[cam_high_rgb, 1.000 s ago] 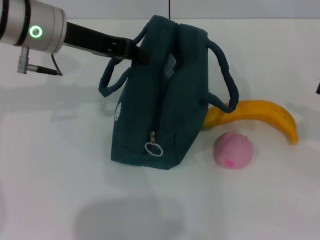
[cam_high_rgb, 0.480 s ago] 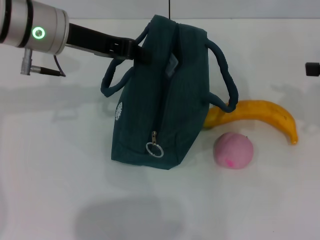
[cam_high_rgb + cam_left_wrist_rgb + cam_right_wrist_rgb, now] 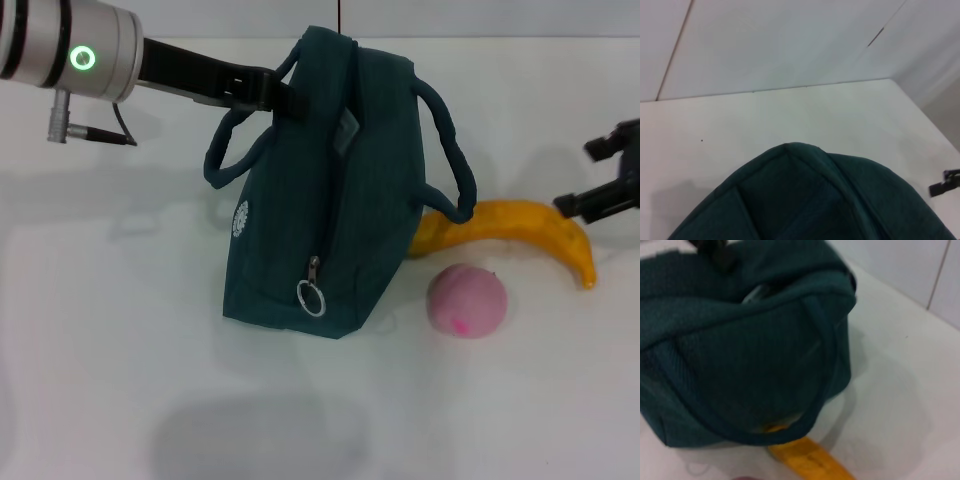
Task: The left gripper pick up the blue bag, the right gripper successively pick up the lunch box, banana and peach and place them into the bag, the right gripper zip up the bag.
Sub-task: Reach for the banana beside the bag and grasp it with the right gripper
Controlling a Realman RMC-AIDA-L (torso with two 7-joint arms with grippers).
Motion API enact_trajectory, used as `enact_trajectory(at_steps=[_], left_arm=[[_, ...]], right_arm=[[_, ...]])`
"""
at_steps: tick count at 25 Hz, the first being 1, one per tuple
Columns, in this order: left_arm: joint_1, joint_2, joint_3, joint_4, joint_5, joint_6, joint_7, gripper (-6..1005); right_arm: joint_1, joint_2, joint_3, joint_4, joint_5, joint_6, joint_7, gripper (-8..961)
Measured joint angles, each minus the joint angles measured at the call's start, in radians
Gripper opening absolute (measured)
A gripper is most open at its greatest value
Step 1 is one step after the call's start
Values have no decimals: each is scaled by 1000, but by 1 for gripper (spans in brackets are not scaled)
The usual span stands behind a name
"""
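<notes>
blue bag (image 3: 320, 200) handle overhangs banana (image 3: 520, 232) inner end | peach (image 3: 467, 301) near banana, top unobstructed

There is one blue bag (image 3: 320, 200) on one white table (image 3: 120, 380). The bag has two loop handles and one silver ring pull (image 3: 311, 297). There is one banana (image 3: 520, 232) and one peach (image 3: 467, 300). Two grippers show: one left gripper (image 3: 270, 95) and one right gripper (image 3: 610, 180).
</notes>
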Motion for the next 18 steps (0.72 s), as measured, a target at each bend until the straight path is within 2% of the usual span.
enact_trajectory(at_steps=[1,11,18], left_arm=[[1,0,0,0,-5,0,0,50],[0,0,2,0,-19,0,6,50],[-1,0,4,0,-19,0,10,50]], right_arm=[[11,3,-12,16,-13,7,0,886],[36,11,-183,92,-89,139,14,851],[66,11,-223,173,-122,197,22,827]])
